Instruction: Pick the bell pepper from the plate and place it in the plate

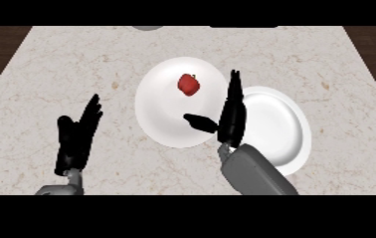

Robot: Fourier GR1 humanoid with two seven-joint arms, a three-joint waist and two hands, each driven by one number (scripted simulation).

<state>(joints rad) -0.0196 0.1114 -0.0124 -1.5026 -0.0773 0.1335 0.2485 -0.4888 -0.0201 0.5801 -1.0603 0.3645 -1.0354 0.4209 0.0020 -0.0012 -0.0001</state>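
Marble counter (pixel 88 62) seen from above, two white plates side by side mid-counter. Left plate (pixel 165 117) is the bigger-looking one, and the red bell pepper (pixel 189 84) sits on its far half, a bit right of center, not touched by anything. Right plate (pixel 283 127) lies just beside the left one, slightly nearer; whether the rims touch or overlap can't be told, the hand covers that spot. Right hand (pixel 232 115) is edge-on over the gap between the plates, fingers straight and pressed together pointing far, thumb stuck out left over the left plate's near-right part, holding nothing. The pepper is apart from it, farther and to the left. Left hand (pixel 75 135) shows at the near left of the counter, fingers straight and slightly spread, pointing up and far, holding nothing, well apart from both plates.
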